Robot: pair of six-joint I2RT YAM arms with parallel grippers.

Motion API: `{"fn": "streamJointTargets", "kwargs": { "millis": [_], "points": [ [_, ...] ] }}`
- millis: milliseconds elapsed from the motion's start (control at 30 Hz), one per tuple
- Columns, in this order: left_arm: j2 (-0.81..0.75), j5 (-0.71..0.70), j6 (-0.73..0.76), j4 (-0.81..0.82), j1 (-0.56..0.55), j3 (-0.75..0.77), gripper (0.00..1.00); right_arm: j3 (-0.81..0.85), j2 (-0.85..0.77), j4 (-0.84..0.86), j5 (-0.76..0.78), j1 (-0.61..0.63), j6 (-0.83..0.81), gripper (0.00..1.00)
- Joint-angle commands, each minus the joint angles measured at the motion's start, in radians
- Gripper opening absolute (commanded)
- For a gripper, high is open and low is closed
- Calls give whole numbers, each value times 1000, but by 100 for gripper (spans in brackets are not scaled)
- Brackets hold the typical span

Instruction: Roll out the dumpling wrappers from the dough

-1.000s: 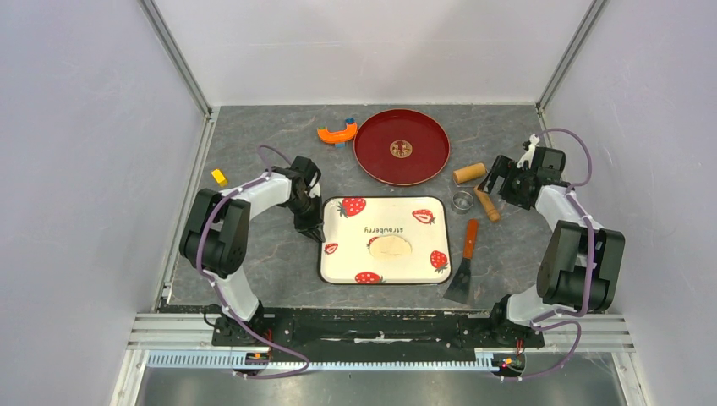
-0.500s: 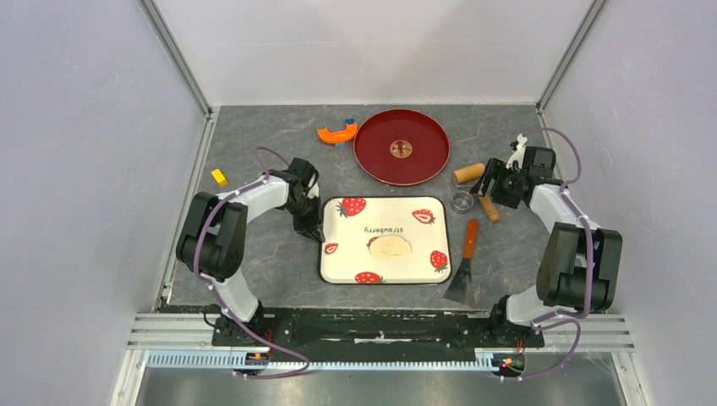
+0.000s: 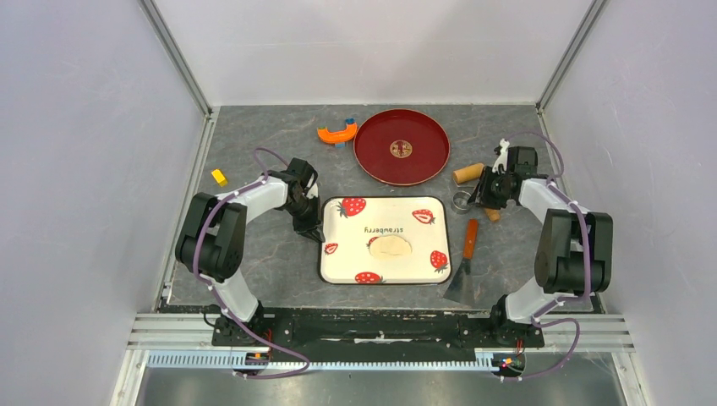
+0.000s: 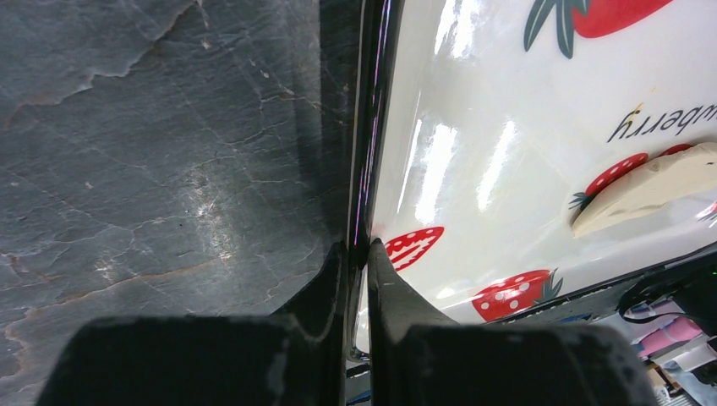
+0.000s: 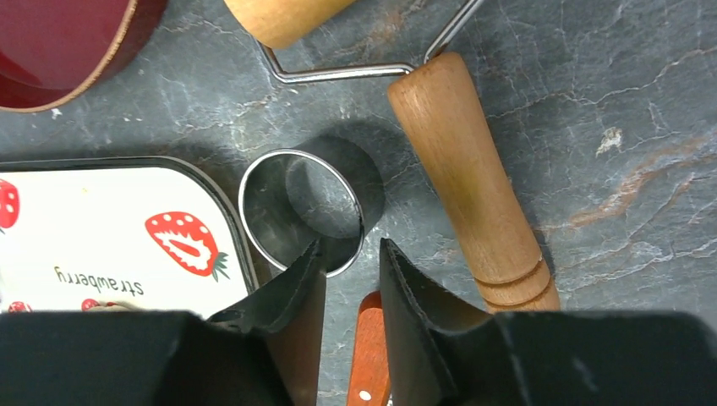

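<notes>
Worktop [image 3: 262, 254] is dark grey with slate-like veining. It fills the floor of a booth with plain pale walls [image 3: 84, 186], and a metal rail [image 3: 169, 330] runs along the bottom of the overhead frame. At centre I see the strawberry tray [image 3: 423, 241]. The dough [image 3: 390, 246] lies on it as a flat pale patch, in the lower middle of the tray. My left claw [image 4: 357, 247] is pressed together on the tray's dark left rim. My right claw [image 5: 351, 247], right of centre, stands slightly spread, its fingers straddling the near wall of a metal ring [image 5: 262, 222] beside the wooden roller [image 5: 469, 186]. A red plate [image 3: 401, 145] sits upper centre, and a scraper [image 3: 467, 264] lies just right of the tray.
</notes>
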Motion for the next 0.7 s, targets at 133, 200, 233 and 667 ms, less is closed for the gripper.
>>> {"fn": "streamJointTargets", "kwargs": {
  "millis": [133, 200, 233, 667],
  "points": [
    [15, -5, -55, 39, -8, -36, 2, 44, 43, -8, 39, 18, -15, 23],
    [15, -5, -57, 41, -8, -36, 2, 45, 49, -8, 38, 21, -16, 21],
    [16, -5, -56, 41, -8, -36, 2, 46, 50, -8, 38, 22, -16, 19],
    [19, 1, -55, 43, -8, -31, 2, 93, 48, -36, 41, 23, -24, 0]
  ]
}}
